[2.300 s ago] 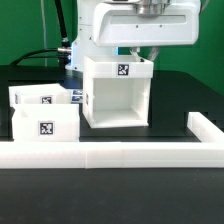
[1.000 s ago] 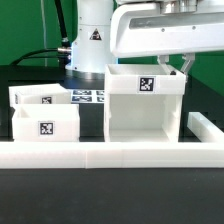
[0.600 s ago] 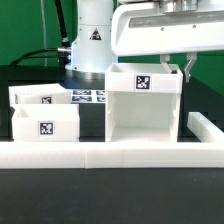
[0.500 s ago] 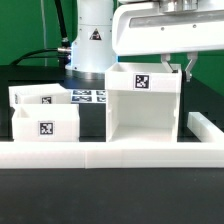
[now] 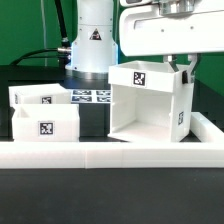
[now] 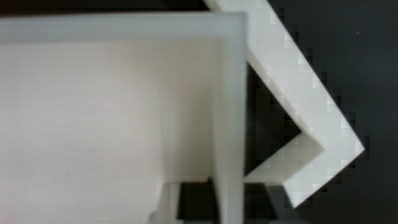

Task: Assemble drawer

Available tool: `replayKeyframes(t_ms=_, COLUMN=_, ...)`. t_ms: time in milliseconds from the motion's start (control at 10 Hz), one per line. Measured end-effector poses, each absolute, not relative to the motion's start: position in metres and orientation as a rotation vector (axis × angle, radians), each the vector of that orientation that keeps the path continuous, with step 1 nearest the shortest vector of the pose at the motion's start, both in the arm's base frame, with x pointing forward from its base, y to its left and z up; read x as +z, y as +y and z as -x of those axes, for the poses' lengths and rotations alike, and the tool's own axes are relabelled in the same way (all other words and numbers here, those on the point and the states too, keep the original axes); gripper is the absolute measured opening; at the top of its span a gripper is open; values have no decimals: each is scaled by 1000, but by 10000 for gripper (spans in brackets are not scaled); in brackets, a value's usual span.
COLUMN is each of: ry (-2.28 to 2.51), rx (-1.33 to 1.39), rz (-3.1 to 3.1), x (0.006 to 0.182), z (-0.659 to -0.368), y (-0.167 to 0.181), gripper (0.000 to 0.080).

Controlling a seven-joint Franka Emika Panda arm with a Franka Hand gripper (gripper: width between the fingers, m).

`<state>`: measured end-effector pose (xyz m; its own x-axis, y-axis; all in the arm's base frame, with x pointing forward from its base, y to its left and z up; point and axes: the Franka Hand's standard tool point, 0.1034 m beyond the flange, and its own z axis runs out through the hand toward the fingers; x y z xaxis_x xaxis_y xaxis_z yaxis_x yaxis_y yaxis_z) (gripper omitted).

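The drawer's white cube housing (image 5: 150,105) stands at the exterior view's right, open side toward the camera, turned slightly so its right wall shows. My gripper (image 5: 186,66) is above its far right top edge, shut on the housing's right wall. In the wrist view the thin wall (image 6: 228,120) runs between my two dark fingers (image 6: 267,200), with my gripper (image 6: 228,203) around it. Two small white trays sit at the exterior view's left, one behind (image 5: 40,97) and one in front (image 5: 45,127), each with a tag.
The long low white rail (image 5: 110,156) runs across the front and turns a corner at the exterior view's right (image 5: 208,128), close beside the housing; it also shows in the wrist view (image 6: 294,100). The marker board (image 5: 92,96) lies behind the trays. The robot base (image 5: 92,40) stands at the back.
The housing has moved with my gripper from the middle toward the exterior view's right and the rail's corner, and since half a second ago it has turned slightly.
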<state>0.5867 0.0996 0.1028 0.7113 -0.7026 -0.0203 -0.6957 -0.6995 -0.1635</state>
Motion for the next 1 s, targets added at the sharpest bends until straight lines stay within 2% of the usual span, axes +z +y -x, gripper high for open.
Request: replayKeyframes(t_ms=1000, ry=1917, rx=71, rz=2186, x=102, z=-596, y=94, gripper=39)
